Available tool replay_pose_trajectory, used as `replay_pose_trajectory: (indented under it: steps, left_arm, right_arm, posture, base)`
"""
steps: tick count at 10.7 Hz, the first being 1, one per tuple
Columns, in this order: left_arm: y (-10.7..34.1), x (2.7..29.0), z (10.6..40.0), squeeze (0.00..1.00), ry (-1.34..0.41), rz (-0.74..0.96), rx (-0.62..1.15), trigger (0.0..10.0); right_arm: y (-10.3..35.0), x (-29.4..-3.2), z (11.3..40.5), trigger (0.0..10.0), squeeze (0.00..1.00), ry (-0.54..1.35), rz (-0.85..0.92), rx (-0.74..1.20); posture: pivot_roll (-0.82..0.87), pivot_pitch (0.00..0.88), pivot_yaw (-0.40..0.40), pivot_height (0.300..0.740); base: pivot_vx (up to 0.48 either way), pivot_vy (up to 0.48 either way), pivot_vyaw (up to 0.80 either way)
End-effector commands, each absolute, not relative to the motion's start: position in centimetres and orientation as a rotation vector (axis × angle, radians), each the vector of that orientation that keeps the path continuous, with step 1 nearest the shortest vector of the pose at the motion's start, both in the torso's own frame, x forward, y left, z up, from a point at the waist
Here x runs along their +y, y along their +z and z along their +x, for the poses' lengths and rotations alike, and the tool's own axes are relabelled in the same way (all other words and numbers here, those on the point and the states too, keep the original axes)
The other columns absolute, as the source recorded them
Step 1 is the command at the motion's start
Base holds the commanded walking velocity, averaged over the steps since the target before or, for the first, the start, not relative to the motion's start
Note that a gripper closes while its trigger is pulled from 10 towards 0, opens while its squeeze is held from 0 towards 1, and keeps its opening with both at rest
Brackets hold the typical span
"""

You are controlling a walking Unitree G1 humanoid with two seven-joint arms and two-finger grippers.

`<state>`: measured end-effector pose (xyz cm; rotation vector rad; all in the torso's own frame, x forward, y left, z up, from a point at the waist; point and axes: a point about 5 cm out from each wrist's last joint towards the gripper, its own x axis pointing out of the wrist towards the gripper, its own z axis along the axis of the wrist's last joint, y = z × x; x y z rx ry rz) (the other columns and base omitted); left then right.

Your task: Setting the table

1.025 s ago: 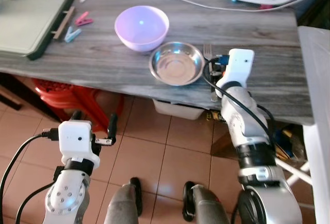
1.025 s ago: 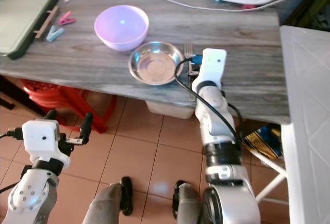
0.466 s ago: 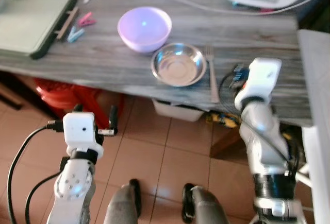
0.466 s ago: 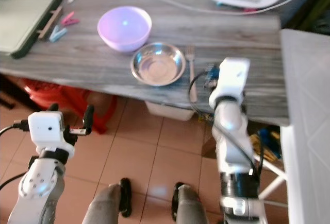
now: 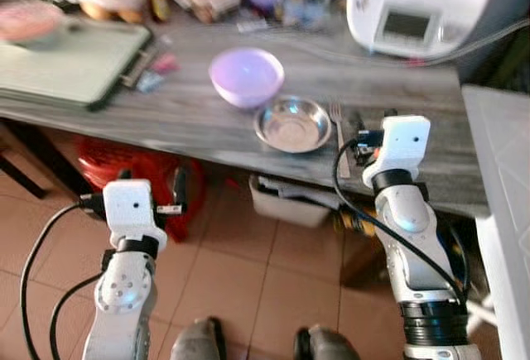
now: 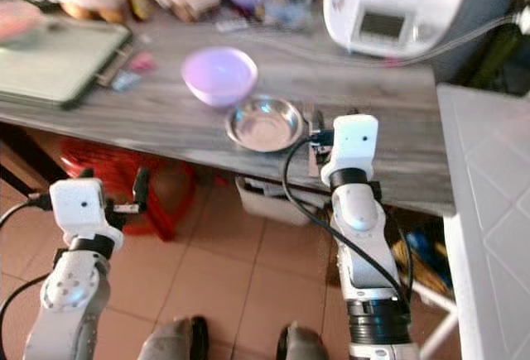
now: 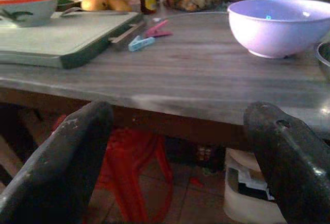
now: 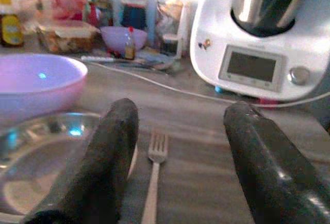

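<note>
A purple bowl (image 5: 246,76) sits on the grey wooden table (image 5: 190,120), with a steel bowl (image 5: 292,125) just in front of it. A fork (image 5: 339,132) lies on the table right of the steel bowl, tines pointing away from me. My right gripper (image 8: 178,172) hovers open at the table's near edge. In the right wrist view the fork (image 8: 153,183) lies in the gap between the two fingers, untouched. My left gripper (image 7: 170,157) is open and empty, held at about table height in front of the table's edge.
A green cutting board (image 5: 74,62) and clothes pegs (image 7: 149,34) lie at the left. A white kitchen appliance (image 5: 414,4) with its cable stands at the back right, clutter behind. Under the table are a red stool (image 5: 116,157) and a white bin (image 5: 290,199). A white surface (image 5: 505,211) borders the right.
The whole picture has shifted down and blurred, so the camera moved. My right gripper has risen; the fork lies bare beside the steel bowl.
</note>
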<state>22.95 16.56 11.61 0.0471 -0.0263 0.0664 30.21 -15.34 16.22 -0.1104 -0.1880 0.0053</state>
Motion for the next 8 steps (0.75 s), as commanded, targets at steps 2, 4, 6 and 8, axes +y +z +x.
replay_pose_trajectory:
  steps: [2, 4, 6, 8]
  left_arm:
    - [11.7, 16.6, 24.2, 0.0, 0.052, 0.055, -0.053, 10.0]
    - [12.2, 16.6, 25.2, 0.0, 0.044, 0.059, -0.084, 10.0]
    - [12.1, 16.5, 25.1, 0.0, 0.044, 0.058, -0.09, 10.0]
    - [11.8, 16.5, 24.6, 0.0, 0.041, 0.056, -0.077, 10.0]
  right_arm:
    - [16.4, -15.0, 31.1, 10.0, 0.75, 0.032, -0.125, -0.21]
    - [16.7, -14.6, 31.5, 10.0, 0.0, 0.049, -0.113, -0.226]
    - [16.4, -14.6, 31.5, 10.0, 0.0, 0.051, -0.107, -0.219]
    - [16.4, -14.0, 31.4, 10.0, 0.0, 0.071, -0.096, -0.224]
  posture:
    - [0.05, 0.019, 0.031, 0.74]
    - [0.04, 0.01, 0.025, 0.74]
    - [0.04, 0.014, 0.02, 0.74]
    - [0.04, 0.069, 0.027, 0.74]
  base:
    - [-0.122, 0.0, 0.0]
    - [-0.249, 0.0, 0.0]
    - [-0.247, 0.0, -0.77]
    - [-0.247, 0.0, -0.25]
